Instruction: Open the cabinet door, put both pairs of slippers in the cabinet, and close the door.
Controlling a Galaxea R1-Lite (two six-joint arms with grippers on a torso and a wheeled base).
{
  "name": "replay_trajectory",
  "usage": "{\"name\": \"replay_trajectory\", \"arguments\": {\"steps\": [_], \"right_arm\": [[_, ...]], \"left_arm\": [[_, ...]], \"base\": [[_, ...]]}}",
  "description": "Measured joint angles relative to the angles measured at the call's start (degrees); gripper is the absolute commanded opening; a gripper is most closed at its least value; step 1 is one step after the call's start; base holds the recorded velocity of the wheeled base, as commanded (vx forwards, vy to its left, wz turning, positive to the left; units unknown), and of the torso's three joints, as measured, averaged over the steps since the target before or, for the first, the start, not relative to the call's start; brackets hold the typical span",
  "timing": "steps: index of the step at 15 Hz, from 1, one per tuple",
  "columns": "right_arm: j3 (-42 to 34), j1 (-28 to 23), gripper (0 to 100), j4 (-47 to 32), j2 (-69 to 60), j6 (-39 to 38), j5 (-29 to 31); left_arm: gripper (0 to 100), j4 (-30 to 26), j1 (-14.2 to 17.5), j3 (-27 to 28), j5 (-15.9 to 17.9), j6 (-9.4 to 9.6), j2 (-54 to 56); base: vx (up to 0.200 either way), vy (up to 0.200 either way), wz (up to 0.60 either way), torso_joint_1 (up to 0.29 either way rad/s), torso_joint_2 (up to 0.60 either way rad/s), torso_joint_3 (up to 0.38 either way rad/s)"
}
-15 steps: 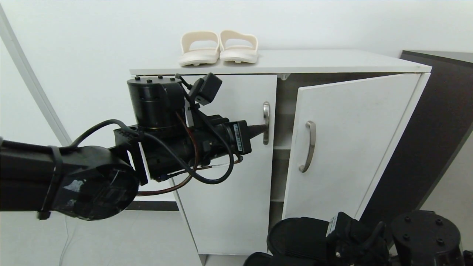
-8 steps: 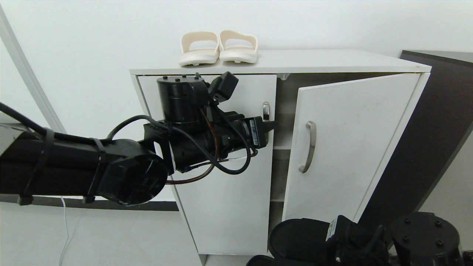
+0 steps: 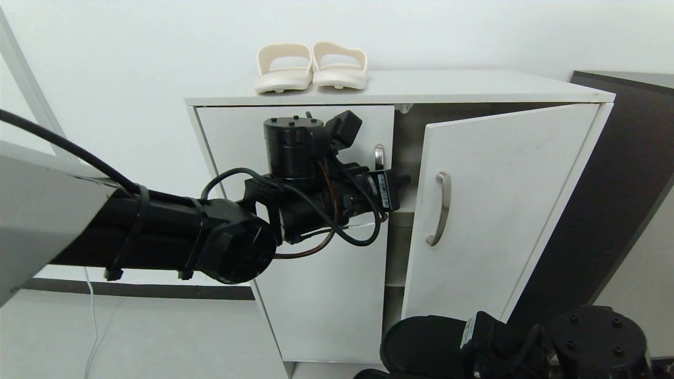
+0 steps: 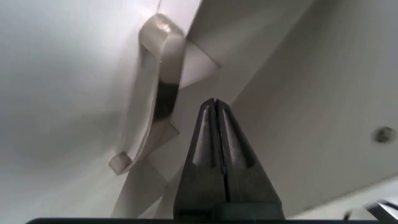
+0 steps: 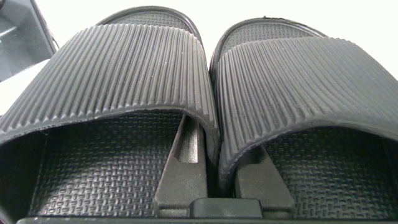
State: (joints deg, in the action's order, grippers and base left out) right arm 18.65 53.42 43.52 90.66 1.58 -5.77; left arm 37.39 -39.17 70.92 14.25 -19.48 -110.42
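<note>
While the left pincer (image 4: 215, 106) sits clenched by one door handle (image 4: 158, 93), the right pincer (image 5: 214, 168) grips two black slippers (image 5: 143, 68).

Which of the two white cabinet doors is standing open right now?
The right-hand white door with the curved metal handle: it is swung outward, baring the dark interior. The left-hand door sits flush under the cabinet top.

The right pincer (image 5: 216, 163) gripped a pair of black slippers (image 5: 124, 81), one finger inside each, pinching their adjoining inner walls together. Ribbed straps arched over both fingers (image 5: 180, 171), and the footbeds were finely textured.
</note>
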Motion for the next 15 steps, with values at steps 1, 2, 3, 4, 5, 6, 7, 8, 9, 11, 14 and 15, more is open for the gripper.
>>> {"name": "replay_trajectory", "arguments": {"steps": [1,2,3,4,5,6,7,8,9,11,14,15], "right_arm": [[-0.1,0.4,0,-0.1,0.1,-0.1,0.0],[-0.1,0.9,0,-0.1,0.1,-0.2,0.0],[-0.3,1.4,0,-0.2,0.1,-0.2,0.0],[-0.4,1.7,0,-0.2,0.2,-0.3,0.0],[-0.7,2.1,0,-0.2,0.2,-0.3,0.0],[-0.8,2.4,0,-0.1,0.2,-0.3,0.0],[-0.9,2.5,0,-0.2,0.2,-0.3,0.0],[-0.9,2.7,0,-0.1,0.3,-0.3,0.0],[-1.0,2.7,0,-0.1,0.4,-0.3,0.0],[-1.0,2.7,0,0.1,0.9,-0.4,0.1],[-0.8,2.7,0,0.5,1.3,-0.5,0.1],[-0.7,2.5,0,0.8,1.4,-0.5,0.2]], "left_arm": [[0,1.4,-0.3,0.3,-1.6,-0.55,-0.7],[0,2.5,-0.6,0.5,-2.0,-0.79,-1.3],[0,3.6,-1.1,0.5,-2.1,-0.85,-1.7],[0,4.2,-1.7,0.2,-2.2,-0.88,-1.9],[0,5.4,-2.6,-0.4,-2.2,-0.90,-2.0],[0,7.7,-4.3,-1.6,-2.1,-0.90,-1.7],[0,9.1,-6.0,-2.7,-1.9,-0.90,-1.4],[0,10.2,-7.7,-3.8,-1.7,-0.90,-0.9],[0,10.8,-9.5,-4.9,-1.1,-0.93,-0.3],[0,12.4,-11.9,-6.9,1.0,-0.94,0.9],[0,14.8,-11.3,-8.6,1.1,-0.94,1.8],[0,14.3,-10.2,-9.6,1.0,-0.94,2.6]], "base": [[-0.200,0.000,0.00,0.002,0.00,-0.002],[-0.200,0.000,0.00,-0.012,0.00,0.002],[-0.200,0.000,0.00,-0.002,0.00,0.007],[-0.200,0.000,0.00,-0.007,0.00,0.007],[-0.200,0.000,0.00,0.002,0.02,0.012],[-0.200,0.000,0.00,0.007,0.00,0.002],[-0.200,0.000,0.00,0.002,0.00,0.007],[-0.200,0.000,0.00,0.007,0.00,0.002],[-0.200,0.000,0.00,0.002,0.00,0.002],[0.000,0.000,0.00,0.000,0.00,0.000],[0.000,0.000,0.00,0.000,0.00,0.000],[0.000,0.000,0.00,0.000,0.00,0.000]]}}
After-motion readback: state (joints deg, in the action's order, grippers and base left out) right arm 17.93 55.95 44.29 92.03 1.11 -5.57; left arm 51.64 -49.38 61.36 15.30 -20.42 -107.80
